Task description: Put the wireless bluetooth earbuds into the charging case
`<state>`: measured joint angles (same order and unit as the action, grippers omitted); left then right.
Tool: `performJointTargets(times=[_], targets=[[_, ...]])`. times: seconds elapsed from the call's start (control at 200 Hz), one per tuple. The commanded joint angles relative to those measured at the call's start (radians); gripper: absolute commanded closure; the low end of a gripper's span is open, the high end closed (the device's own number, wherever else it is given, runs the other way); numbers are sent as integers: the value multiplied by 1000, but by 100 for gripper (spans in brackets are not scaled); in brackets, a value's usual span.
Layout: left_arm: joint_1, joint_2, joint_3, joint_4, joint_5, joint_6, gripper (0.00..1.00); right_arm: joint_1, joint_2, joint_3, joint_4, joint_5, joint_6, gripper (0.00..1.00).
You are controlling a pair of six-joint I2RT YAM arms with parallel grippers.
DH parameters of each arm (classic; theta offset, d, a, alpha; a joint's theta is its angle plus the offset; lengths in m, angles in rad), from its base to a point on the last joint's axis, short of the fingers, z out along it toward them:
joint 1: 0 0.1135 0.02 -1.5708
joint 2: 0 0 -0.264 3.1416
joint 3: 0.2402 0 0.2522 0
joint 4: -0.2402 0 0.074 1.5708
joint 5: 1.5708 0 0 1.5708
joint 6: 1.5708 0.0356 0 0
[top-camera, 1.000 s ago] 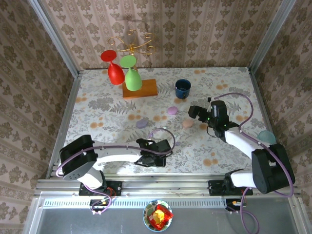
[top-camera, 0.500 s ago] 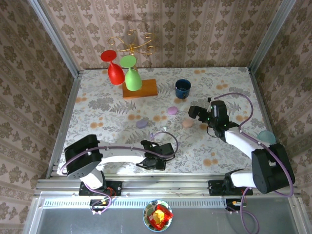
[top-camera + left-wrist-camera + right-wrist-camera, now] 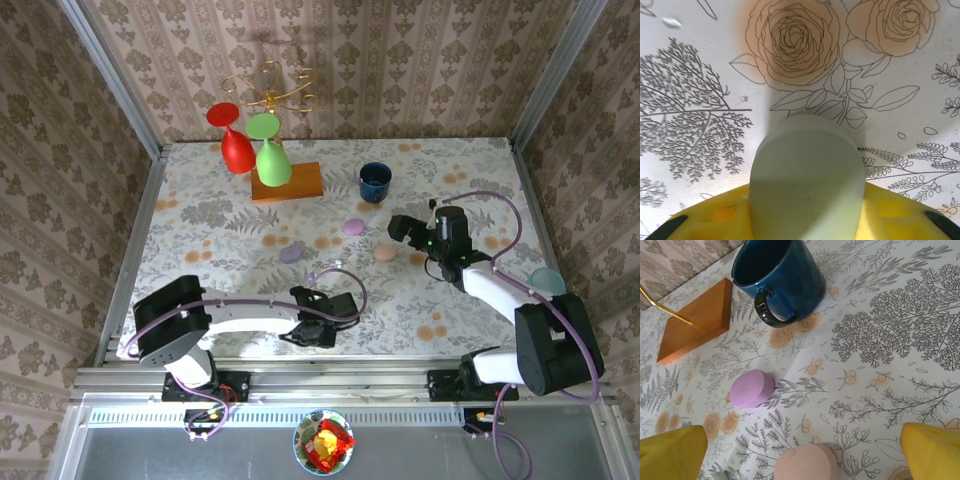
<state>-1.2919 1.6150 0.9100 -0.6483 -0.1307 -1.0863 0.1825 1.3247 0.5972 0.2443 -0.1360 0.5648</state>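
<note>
Top view: left gripper (image 3: pixel 318 328) low over the floral desk (image 3: pixel 470 170), near its front edge; right gripper (image 3: pixel 401 230) mid-desk.
Left wrist: yellow jaws clamped on a smooth, matte pale green case (image 3: pixel 807 175), likely steadying it for loading; tiny glossy earbud (image 3: pixel 671 22), seemingly, lies well apart.
Right wrist: jaws wide, empty, above a rounded pink case (image 3: pixel 807 462).

The floral table (image 3: pixel 200 215) carries a wooden block (image 3: pixel 300 184), blue mug (image 3: pixel 375 182), purple case (image 3: pixel 352 227), lilac case (image 3: pixel 290 254), pink case (image 3: pixel 385 254) and pale green case (image 3: pixel 807 180).
</note>
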Motion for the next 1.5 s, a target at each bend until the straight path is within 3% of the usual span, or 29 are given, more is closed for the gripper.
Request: performJointTargets(times=[0.0, 0.115, 0.44, 0.585, 0.71, 0.9, 1.15, 1.495], targets=[[30, -47, 56, -39, -61, 127, 63, -23, -18, 9, -14, -62, 76, 0], [77, -99, 49, 37, -45, 267, 63, -35, -31, 41, -99, -144, 93, 0], [303, -197, 31, 244, 266, 815, 66, -38, -69, 85, -309, -489, 114, 7], [333, -211, 30, 293, 303, 1095, 70, -38, -96, 49, -300, -659, 147, 13], [363, -206, 32, 333, 334, 1234, 72, -19, -97, 24, -299, -755, 140, 18], [369, -228, 19, 402, 375, 1328, 73, 48, -87, 18, -282, -796, 129, 27], [369, -261, -19, 467, 405, 1334, 74, 177, -51, 47, -259, -818, 92, 36], [368, -290, -54, 482, 414, 1322, 74, 206, -58, 49, -194, -805, 120, 40]])
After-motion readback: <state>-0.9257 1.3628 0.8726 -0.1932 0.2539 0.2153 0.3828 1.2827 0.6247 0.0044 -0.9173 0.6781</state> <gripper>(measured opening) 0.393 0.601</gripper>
